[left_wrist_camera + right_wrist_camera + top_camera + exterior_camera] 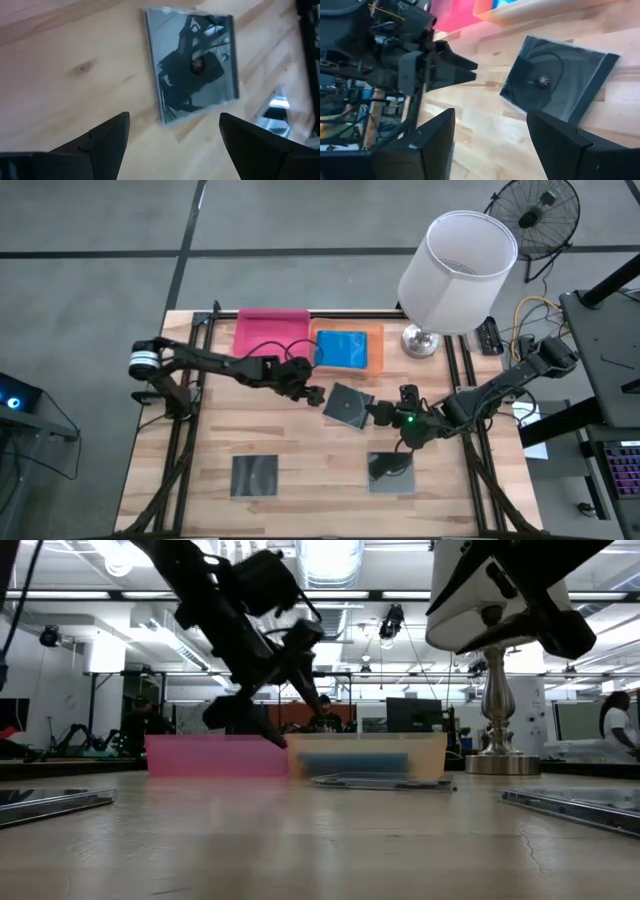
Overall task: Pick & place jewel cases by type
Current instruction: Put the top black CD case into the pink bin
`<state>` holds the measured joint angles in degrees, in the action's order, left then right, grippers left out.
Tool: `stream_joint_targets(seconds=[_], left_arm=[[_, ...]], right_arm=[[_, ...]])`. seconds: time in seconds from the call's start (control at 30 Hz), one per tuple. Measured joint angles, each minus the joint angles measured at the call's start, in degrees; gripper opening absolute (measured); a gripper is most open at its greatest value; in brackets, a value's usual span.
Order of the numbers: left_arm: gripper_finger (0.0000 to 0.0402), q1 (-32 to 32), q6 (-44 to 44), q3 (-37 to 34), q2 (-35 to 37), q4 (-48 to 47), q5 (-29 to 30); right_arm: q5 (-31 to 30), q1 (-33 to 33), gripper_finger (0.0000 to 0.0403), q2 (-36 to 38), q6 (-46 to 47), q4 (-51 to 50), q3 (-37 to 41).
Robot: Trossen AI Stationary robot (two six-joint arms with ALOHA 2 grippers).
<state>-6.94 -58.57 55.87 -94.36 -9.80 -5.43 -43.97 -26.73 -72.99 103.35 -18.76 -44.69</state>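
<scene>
Under both claws: pale wooden tabletop (310, 470). Beyond the left claw (312, 393), past the table's far edge: grey concrete floor (100, 220), crossed by dark seams. Beyond the right claw (383, 412): white lampshade (458, 270) on a metal base (420, 342); farther off, a black standing fan (533, 215). Outward of that claw: grey desk (600, 360), loose cables (535, 308). Seen level across the table: bright ceiling lights (330, 560), a seated person (325, 712) among monitors.

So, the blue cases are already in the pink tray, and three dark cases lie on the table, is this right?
Not quite: the blue cases are in the orange tray, not in the pink tray, which shows nothing blue inside. The high view shows this. The rest holds: three dark cases lie on the table, at and.
</scene>
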Motion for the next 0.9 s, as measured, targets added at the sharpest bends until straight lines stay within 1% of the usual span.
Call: stream_joint_targets(seconds=[0.17,0.23,0.37,0.5,0.6,0.7,0.9], left_arm=[[0.029,-1.5,-1.4,2.3,-4.2,0.0,-0.3],[0.029,-1.7,-1.1,2.7,-5.2,-0.3,-1.8],[0.029,-2.0,-0.1,3.6,-6.7,-0.2,-5.0],[0.029,-2.1,0.7,4.5,-8.0,-0.1,-6.2],[0.029,-2.2,1.6,5.0,-8.6,0.2,-7.5],[0.029,-2.6,1.7,5.0,-8.6,1.3,-7.9],[0.029,-3.4,3.0,5.0,-8.6,2.6,-9.4]], right_arm=[[0.3,0.3,0.0242,0.0,1.3,-0.8,0.1],[0.3,0.5,0.0242,0.0,3.3,-1.0,0.1],[0.3,0.9,0.0242,-0.1,9.3,-2.5,0.2],[0.8,1.1,0.0242,-2.4,17.0,-2.8,0.3],[2.8,1.0,0.0242,-5.6,22.2,-2.8,0.3],[4.2,1.1,0.0242,-8.2,25.0,-2.9,0.3],[8.2,3.4,0.023,-10.6,25.3,-3.8,0.2]])
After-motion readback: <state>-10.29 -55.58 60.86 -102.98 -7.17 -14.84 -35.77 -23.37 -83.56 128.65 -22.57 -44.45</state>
